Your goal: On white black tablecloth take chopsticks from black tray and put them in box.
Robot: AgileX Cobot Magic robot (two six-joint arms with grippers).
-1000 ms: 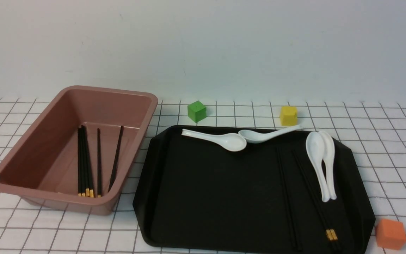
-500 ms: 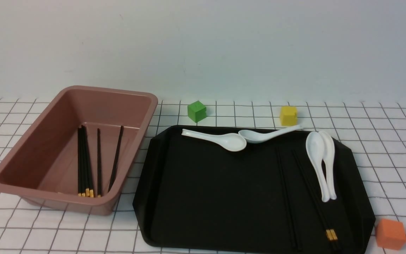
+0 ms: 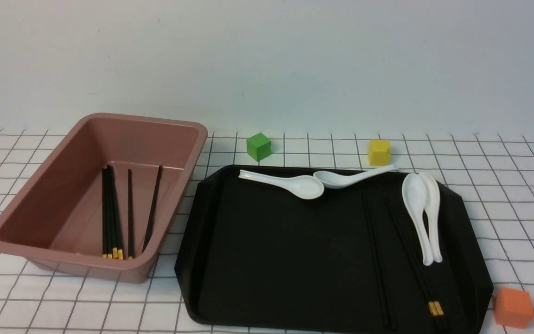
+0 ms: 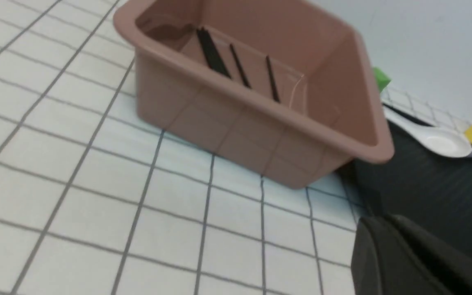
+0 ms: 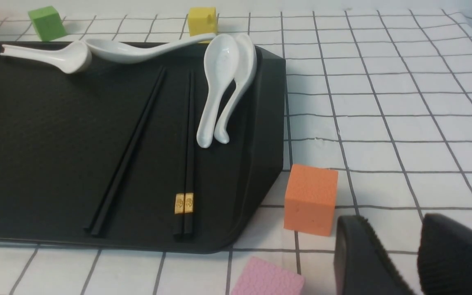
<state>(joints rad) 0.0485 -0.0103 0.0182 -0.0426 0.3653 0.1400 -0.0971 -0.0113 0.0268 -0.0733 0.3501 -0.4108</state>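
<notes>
Chopsticks already delivered (image 3: 116, 211) lie on the floor of the box (image 3: 26, 204), which sits ahead of the left gripper (image 4: 408, 254) across a stretch of tablecloth (image 4: 55, 164); in the left wrist view only a dark edge of that gripper shows, so I cannot tell how far it is open, and nothing is seen in it. Moving rightward, the tray (image 3: 271, 260) lies just beside the box, with white spoons (image 3: 295, 183) along its far edge and another pair of spoons (image 3: 422, 218) lying beside the sticks. Four chopsticks remain on the tray: a plain dark pair and a gold-banded pair (image 5: 187, 155) lying together. From the right gripper (image 5: 416, 262) they are ahead and off to the left, past an orange cube (image 5: 310, 198) that stands close in front of it; a pink block (image 5: 266, 278) lies near it too. The right gripper's ribbed fingers (image 5: 363, 262) stand slightly parted and hold nothing. My judgement: the task is between picks, partly done. The next move calls for a reach over the tray rim that clears the orange cube, with a pinch low on the pair without nudging the spoon handles beside it.
</notes>
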